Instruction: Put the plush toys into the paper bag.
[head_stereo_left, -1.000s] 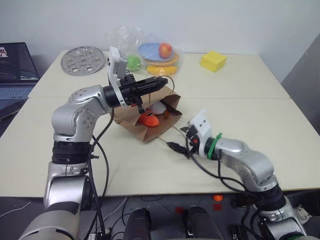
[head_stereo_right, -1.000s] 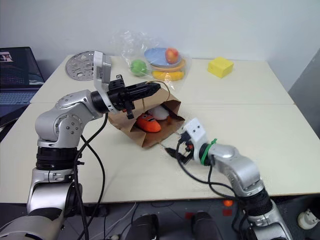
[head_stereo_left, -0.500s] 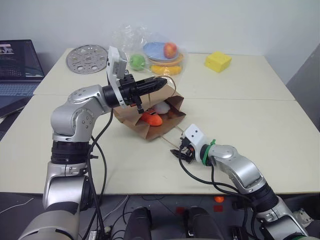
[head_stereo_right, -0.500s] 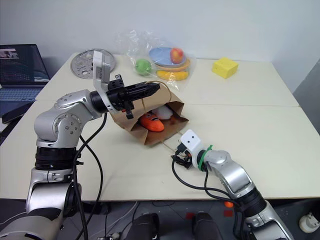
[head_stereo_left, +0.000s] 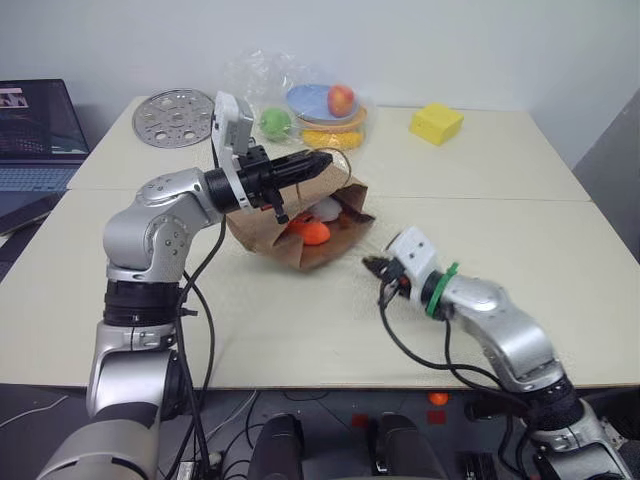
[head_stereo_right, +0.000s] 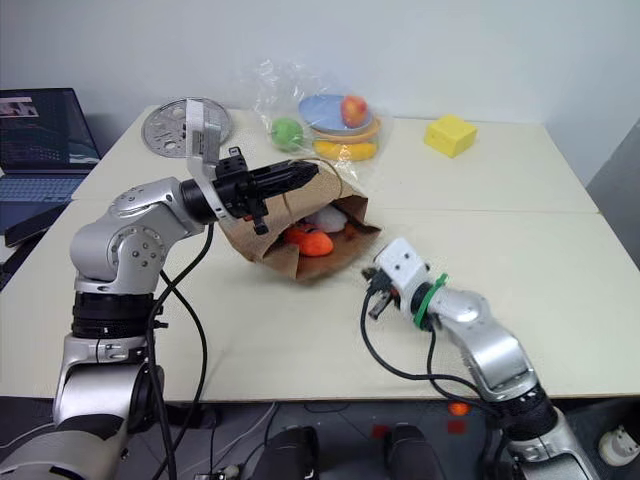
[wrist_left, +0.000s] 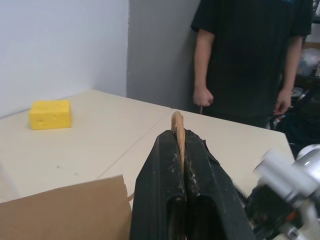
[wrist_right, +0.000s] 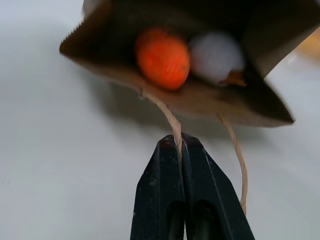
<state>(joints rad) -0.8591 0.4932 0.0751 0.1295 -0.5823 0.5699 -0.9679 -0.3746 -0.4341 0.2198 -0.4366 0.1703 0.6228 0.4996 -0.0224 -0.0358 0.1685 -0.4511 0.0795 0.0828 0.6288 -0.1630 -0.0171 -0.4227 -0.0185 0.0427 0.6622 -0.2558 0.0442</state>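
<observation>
Since a second ago, the right gripper (wrist_right: 181, 142) has closed, its jaws now pinching shut on one handle (wrist_right: 170, 122) of the paper bag (head_stereo_left: 262, 226). Two plush toys are lying inside: one orange carrot (wrist_right: 162, 57), one white oval toy (wrist_right: 216, 56). One bag is lying on its side, its long axis across the table, its mouth facing the right gripper. Left gripper (wrist_left: 178, 134) jaws are clamping the other handle (wrist_left: 177, 122).
</observation>
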